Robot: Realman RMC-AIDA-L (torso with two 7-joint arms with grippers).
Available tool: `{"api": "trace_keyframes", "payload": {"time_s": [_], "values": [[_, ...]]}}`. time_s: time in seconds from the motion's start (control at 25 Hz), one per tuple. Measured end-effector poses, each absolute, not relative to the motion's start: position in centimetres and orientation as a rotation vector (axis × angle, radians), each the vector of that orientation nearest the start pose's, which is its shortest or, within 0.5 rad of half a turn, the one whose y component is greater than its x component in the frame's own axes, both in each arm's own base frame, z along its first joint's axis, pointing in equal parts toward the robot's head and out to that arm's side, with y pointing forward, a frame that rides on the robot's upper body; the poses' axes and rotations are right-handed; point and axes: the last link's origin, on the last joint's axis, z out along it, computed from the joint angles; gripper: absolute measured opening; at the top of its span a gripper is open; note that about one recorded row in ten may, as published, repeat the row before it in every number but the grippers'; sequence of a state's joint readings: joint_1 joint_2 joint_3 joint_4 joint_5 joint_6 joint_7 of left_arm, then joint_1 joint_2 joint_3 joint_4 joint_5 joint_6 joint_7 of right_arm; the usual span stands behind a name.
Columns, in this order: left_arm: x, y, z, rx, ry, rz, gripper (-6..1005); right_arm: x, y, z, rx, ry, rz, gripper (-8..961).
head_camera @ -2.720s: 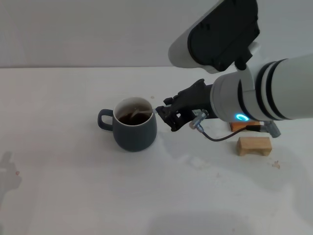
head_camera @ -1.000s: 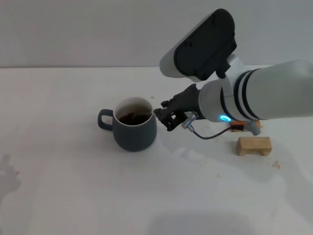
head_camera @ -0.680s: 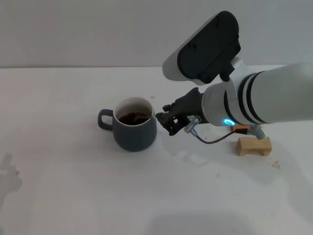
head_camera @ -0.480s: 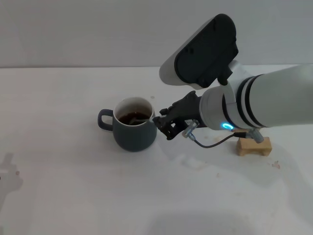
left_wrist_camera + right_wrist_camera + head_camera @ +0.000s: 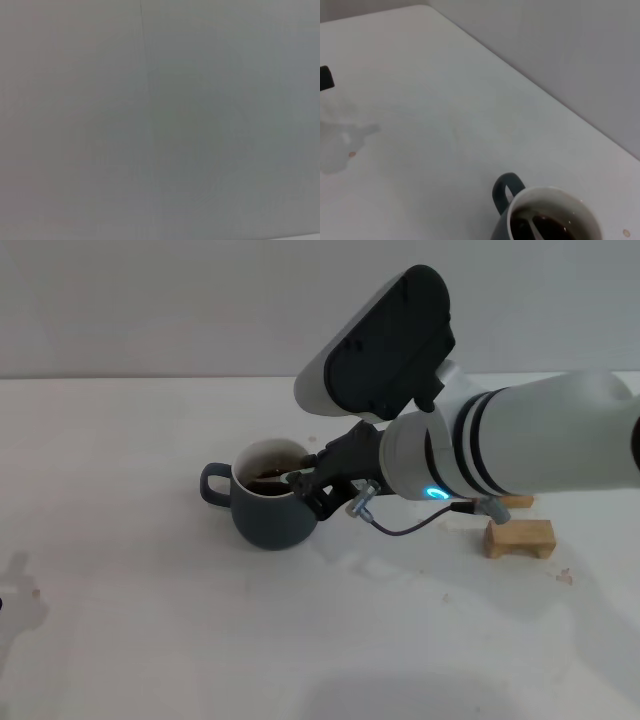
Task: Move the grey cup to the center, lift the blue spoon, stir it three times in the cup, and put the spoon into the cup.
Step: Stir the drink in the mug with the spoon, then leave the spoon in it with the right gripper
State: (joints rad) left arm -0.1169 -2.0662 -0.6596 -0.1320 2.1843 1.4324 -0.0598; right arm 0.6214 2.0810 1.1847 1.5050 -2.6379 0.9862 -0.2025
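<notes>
Since half a second ago my right gripper [image 5: 308,483] has slid onto the grey cup [image 5: 272,512] rim, gripping the blue spoon [image 5: 536,227] dipped below it

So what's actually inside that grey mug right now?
The grey cup holds dark brown liquid, with the blue spoon dipping into it, its bowl hidden below the surface. The right gripper is at the rim, on the spoon's handle.
</notes>
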Motion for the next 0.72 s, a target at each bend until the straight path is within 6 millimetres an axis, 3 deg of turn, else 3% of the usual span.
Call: {"api": "trace_keyframes", "payload": {"time_s": [0.4, 0.72], "values": [[-38.6, 20.6, 0.1, -1.518, -0.485, -0.559, -2, 7.7, 35.8, -8.2, -2.533, 0.48, -0.085, 160], [-38.5, 20.6, 0.0, -1.517, -0.486, -0.569, -2, 8.6, 35.7, -7.5, -2.521, 0.512, -0.093, 161]]}}
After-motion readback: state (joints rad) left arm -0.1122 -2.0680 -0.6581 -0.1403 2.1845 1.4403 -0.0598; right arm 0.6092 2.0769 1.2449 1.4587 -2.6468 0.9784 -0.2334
